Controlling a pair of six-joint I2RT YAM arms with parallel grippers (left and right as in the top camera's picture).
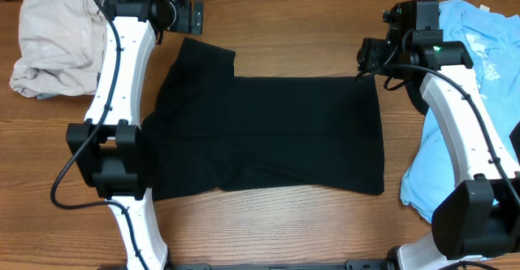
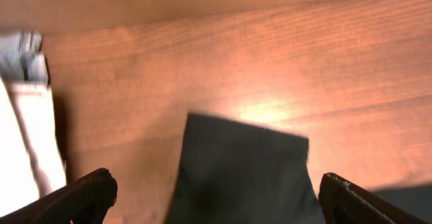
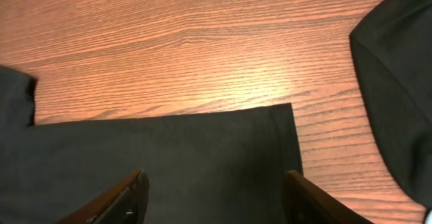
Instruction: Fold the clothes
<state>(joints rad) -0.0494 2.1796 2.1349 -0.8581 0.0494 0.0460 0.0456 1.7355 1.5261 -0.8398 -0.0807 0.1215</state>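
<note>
Black shirt [image 1: 268, 132] lies folded in half lengthwise on the surface [image 1: 268, 229]; we judge folding under way. Both jaws wide, empty, over its far corners.

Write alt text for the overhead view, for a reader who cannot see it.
A black T-shirt lies folded in half lengthwise on a wooden table, with the left gripper near its sleeves and the right gripper at its far right corner. A crumpled beige garment sits at the far left, a light blue garment along the right edge.
</note>
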